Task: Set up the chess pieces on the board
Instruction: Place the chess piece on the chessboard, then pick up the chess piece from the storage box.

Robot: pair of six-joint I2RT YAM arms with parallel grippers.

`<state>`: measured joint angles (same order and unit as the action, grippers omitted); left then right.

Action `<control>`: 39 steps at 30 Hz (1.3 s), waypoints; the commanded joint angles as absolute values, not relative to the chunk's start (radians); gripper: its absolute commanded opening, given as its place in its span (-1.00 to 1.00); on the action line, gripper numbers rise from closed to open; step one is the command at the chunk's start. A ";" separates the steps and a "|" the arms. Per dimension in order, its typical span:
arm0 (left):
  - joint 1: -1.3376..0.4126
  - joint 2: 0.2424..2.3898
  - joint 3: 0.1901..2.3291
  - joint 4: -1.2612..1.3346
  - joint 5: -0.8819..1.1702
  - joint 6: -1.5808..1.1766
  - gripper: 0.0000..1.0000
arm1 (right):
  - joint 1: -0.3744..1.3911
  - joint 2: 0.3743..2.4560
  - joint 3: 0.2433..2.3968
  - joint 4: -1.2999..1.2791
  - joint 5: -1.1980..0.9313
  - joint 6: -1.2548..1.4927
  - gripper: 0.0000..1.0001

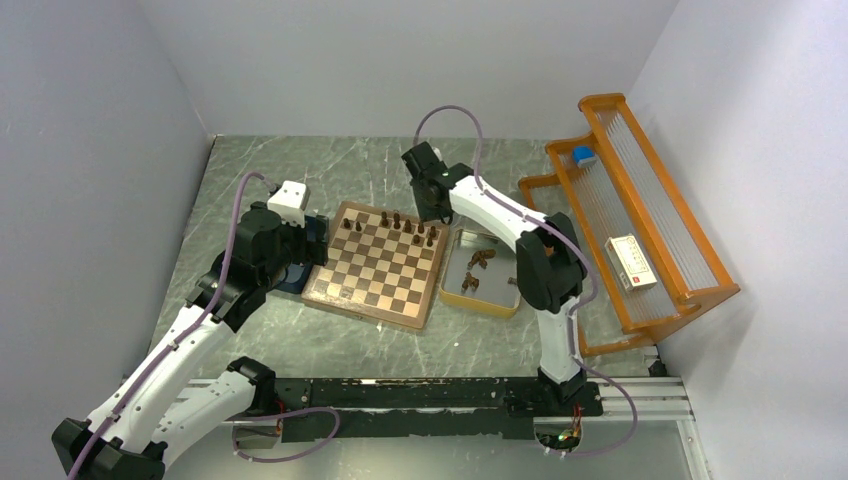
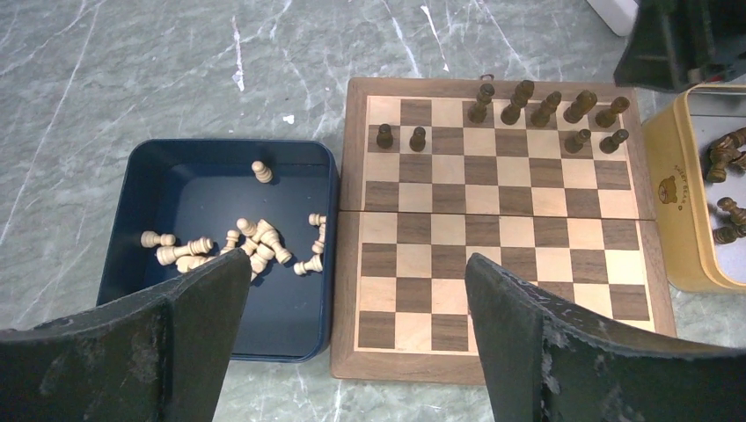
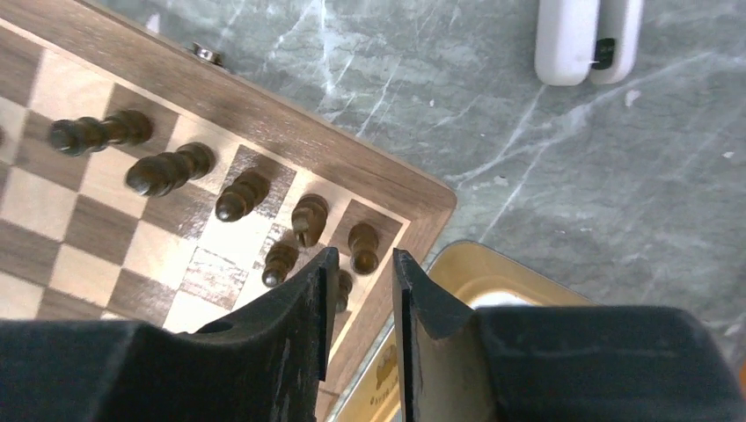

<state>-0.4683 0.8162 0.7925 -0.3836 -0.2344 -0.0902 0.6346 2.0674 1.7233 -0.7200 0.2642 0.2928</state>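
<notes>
While the dark side is being built along the 12 o'clock edge of the board (image 1: pixel 378 270), the chess pieces (image 1: pixel 396 222) are seen from above gathered in its two farthest ranks, and every other square is left bare. The yellow tray (image 1: pixel 490 309) is set against the board at 3 o'clock, presumably so that the loose dark chessmen (image 1: pixel 478 262) lying in it are kept within short reach of the right pincer (image 1: pixel 433 212), which is held over the board's 1 o'clock corner. In the left wrist view the left pincer (image 2: pixel 356 264) is seen spread wide with nothing between its fingers, raised above the line where the board meets a blue tray (image 2: pixel 193 176) at 9 o'clock. Pale chessmen (image 2: pixel 251 242) are heaped in that tray, mostly on their sides, and the pincer is judged to be held ready for them. Five dark pieces are counted upright in the back rank, with four pawns in front. In the right wrist view the right pincer is shown narrowly parted, with nothing that can be made out pinched in it. Its tips are just beside the corner piece (image 3: pixel 362 247), which stands at 12 o'clock of them. So small a gap is judged to suit such slim chessmen and to spare their neighbours from being knocked.
</notes>
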 commanded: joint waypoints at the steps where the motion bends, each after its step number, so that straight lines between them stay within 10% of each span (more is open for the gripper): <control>1: -0.471 0.816 0.792 -0.342 -0.249 -0.095 0.93 | 0.635 1.922 1.681 -0.699 0.295 0.318 -0.33; 19: -0.471 0.882 0.778 -0.332 -0.150 -0.094 0.95 | 0.598 1.493 1.112 -0.649 0.351 0.363 -0.36; 39: -0.471 0.875 0.776 -0.331 -0.158 -0.087 0.89 | 0.548 1.570 0.937 -0.486 0.229 0.343 -0.32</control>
<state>-0.4683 0.8890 0.7822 -0.3653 -0.1665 -0.0937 0.5552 1.5524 0.9421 -0.5308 0.2424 0.3489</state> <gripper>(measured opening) 0.946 0.339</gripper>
